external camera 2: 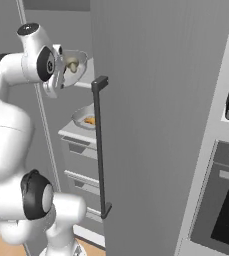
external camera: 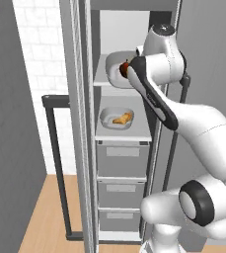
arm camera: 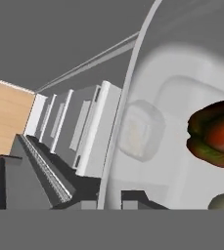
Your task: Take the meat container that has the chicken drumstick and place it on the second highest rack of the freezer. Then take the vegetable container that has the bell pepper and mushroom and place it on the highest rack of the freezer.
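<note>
The freezer [external camera: 122,148] stands open between grey walls, wood floor below, white tile at the back. In front of its highest rack [external camera: 102,79] the vegetable container [external camera: 115,66] hangs in the air, bell pepper [external camera: 125,69] inside. One shelf down, the meat container [external camera: 116,118] holds the chicken drumstick [external camera: 122,118]. The right base view adds the mushroom [external camera 2: 72,65] and an oven [external camera 2: 226,200]. The tool [arm camera: 111,199] is clamped on the vegetable container's rim, fingertips mostly cut off.
</note>
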Tool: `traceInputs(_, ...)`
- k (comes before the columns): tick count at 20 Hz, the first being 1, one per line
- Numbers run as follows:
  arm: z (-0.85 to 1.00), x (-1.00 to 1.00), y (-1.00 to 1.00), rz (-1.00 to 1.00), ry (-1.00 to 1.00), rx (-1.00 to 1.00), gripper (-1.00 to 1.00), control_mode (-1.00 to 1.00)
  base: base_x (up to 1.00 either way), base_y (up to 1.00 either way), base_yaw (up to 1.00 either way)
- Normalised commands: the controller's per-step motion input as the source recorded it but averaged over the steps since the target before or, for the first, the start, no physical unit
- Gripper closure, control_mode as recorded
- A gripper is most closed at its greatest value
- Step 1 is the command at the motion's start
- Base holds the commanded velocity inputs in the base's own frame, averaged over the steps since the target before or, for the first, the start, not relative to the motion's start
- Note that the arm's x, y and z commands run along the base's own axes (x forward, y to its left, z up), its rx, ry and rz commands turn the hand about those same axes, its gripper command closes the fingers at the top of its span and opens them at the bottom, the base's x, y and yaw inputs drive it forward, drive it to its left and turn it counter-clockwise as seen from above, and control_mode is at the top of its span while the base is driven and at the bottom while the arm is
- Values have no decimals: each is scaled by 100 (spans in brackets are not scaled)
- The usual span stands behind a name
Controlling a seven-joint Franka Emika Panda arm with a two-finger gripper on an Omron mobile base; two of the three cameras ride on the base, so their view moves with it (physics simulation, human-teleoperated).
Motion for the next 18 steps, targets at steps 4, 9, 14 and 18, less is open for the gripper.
traceInputs(4, 0, 100, -2, -11, 0, 7, 100, -100, 0, 0, 0)
traceInputs(9, -9, 100, -2, -6, 2, 5, 100, -100, 0, 0, 0)
traceInputs(14, -36, 100, -2, -2, 2, 0, 100, -100, 0, 0, 0)
traceInputs(18, -33, 97, -2, -1, 0, 0, 100, -100, 0, 0, 0)
